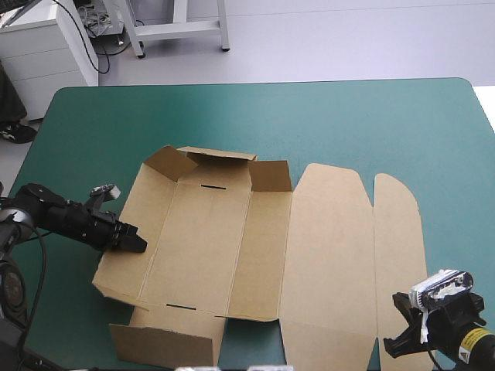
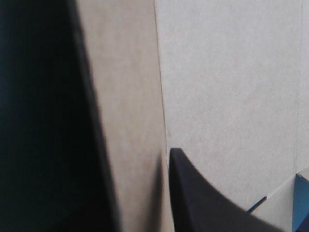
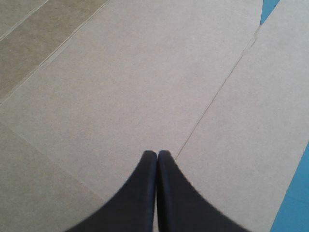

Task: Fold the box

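Note:
The brown box (image 1: 255,247) lies as a cut sheet in the middle of the table. Its lid panels are flat on the right, its far flaps (image 1: 216,164) are tilted up, and its left wall (image 1: 128,247) is slightly raised. My left gripper (image 1: 138,241) is at that left wall. In the left wrist view the wall (image 2: 130,121) stands between my two black fingers (image 2: 203,193), which are closing on it. My right gripper (image 3: 157,154) is shut with nothing in it. It hovers over the flat lid board (image 3: 145,72), near the sheet's near right corner (image 1: 402,340).
The teal-green cover (image 1: 309,124) stretches wide beyond the box's far edge and along both sides. A near flap (image 1: 162,344) of the box reaches close to the table's near edge.

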